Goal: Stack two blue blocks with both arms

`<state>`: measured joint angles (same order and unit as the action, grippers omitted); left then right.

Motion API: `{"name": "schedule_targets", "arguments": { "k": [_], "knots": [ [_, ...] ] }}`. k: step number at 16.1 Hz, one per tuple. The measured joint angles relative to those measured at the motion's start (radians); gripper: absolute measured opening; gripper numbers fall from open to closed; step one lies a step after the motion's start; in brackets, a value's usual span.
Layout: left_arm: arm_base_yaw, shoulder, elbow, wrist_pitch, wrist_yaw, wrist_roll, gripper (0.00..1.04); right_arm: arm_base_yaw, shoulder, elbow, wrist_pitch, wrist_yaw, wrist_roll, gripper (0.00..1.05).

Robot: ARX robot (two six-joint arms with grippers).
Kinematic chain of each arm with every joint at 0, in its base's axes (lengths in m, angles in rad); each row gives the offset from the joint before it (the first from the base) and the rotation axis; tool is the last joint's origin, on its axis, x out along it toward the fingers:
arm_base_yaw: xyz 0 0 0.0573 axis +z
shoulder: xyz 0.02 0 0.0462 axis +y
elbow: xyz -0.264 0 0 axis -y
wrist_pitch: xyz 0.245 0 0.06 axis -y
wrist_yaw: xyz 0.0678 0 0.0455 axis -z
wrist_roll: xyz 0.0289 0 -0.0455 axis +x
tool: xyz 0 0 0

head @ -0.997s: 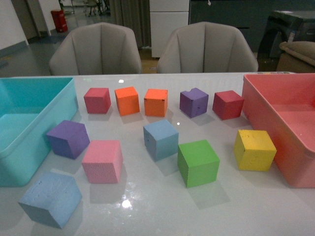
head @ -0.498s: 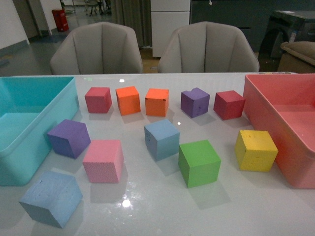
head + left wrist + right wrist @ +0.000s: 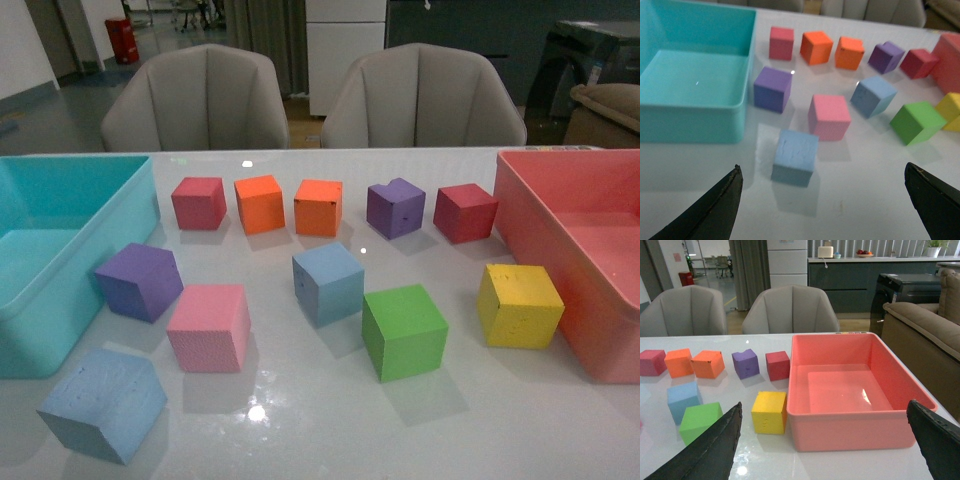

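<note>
Two pale blue blocks lie apart on the white table. One blue block (image 3: 103,403) sits at the front left; the other blue block (image 3: 327,282) sits mid-table. In the left wrist view the near blue block (image 3: 795,157) lies just ahead of my open, empty left gripper (image 3: 822,200), and the other blue block (image 3: 873,96) is farther off. My right gripper (image 3: 825,440) is open and empty, facing the pink bin (image 3: 855,390); a blue block (image 3: 684,400) shows at that view's side. Neither arm shows in the front view.
A teal bin (image 3: 60,260) stands at the left, a pink bin (image 3: 570,250) at the right. Purple (image 3: 140,281), pink (image 3: 208,327), green (image 3: 403,331) and yellow (image 3: 519,305) cubes surround the mid blue block. Red, orange and purple cubes line the back.
</note>
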<state>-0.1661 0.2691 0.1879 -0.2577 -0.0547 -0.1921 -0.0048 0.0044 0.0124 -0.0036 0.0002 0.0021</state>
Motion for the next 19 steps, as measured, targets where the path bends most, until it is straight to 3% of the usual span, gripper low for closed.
{"name": "schedule_targets", "arguments": {
  "k": [3,9,14,19],
  "knots": [
    [-0.057,0.217,0.047,0.22,-0.019,-0.018,0.98,0.0,0.0,0.0,0.0,0.0,0.0,0.98],
    [-0.04,0.924,0.189,0.645,0.005,0.076,0.98,0.0,0.0,0.0,0.0,0.0,0.0,0.98],
    [-0.01,1.288,0.251,0.745,0.017,0.172,0.98,0.0,0.0,0.0,0.0,0.0,0.0,0.98],
    [0.028,1.365,0.278,0.758,0.018,0.197,0.98,0.0,0.0,0.0,0.0,0.0,0.0,0.98]
  ]
}}
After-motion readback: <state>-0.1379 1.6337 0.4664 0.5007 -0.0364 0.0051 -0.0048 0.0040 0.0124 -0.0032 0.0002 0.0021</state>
